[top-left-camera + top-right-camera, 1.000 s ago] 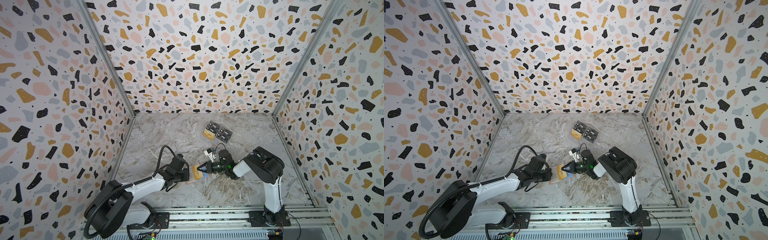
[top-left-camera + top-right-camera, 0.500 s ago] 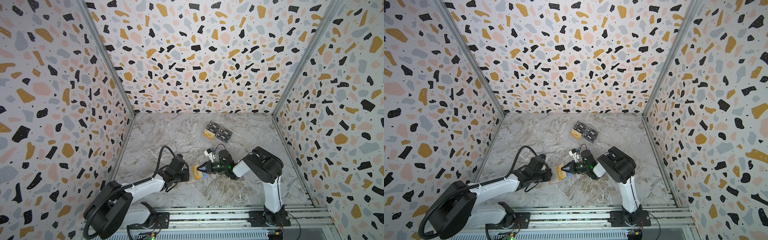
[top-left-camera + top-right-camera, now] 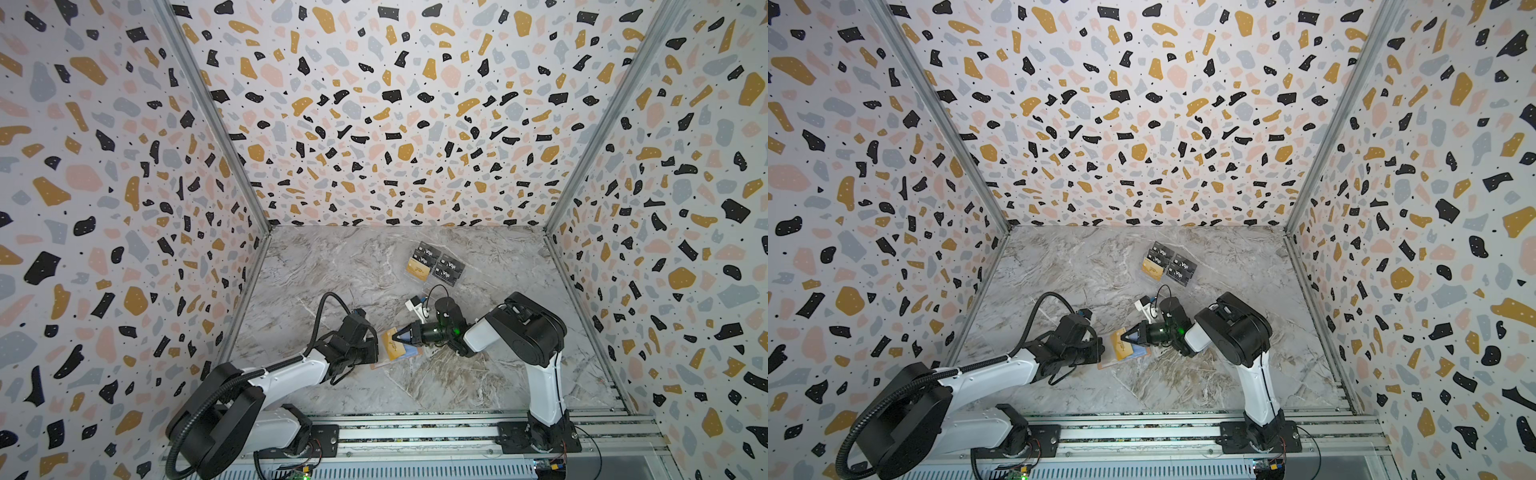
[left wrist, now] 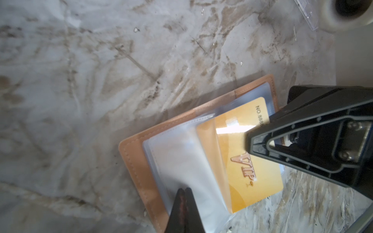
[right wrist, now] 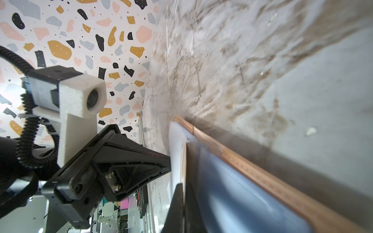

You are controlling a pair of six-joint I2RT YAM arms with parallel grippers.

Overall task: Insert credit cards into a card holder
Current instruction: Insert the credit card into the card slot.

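While the left arm (image 3: 286, 372) reaches low across the marble table (image 3: 332, 270) from the near-left corner, the left gripper (image 4: 182, 193) has its jaws closed, pinching a clear sleeve (image 4: 181, 161) of the card holder (image 4: 133, 161) and lifting that leaf off the stack.

- Card holder: lies open and flat on the table, near the front and about mid-width, directly between the two grippers. Peach stitched border shows around the pale sleeves.
- Credit card (image 4: 252, 191): gold, marked "VIP", a number beginning "NO.888" along one edge. It lies over the open holder, angled. The end toward the left gripper sits under the raised clear leaf, and the rest is bare. Cannot tell whether that end is inside a pocket or only beneath the leaf.
- Right gripper (image 5: 183, 191): jaws clamped on the card's opposite end. The right wrist view shows the card edge-on between the two fingers.
- The two grippers point at each other, tips near but apart, with the sleeve and card between them.
- Right arm (image 3: 540, 365): folded, base at the near-right rail.
- Farther back, right of centre: several black cards (image 3: 446, 266) marked "Vip" in tiers, with one gold card (image 3: 417, 269) at their left side, well apart from both grippers.
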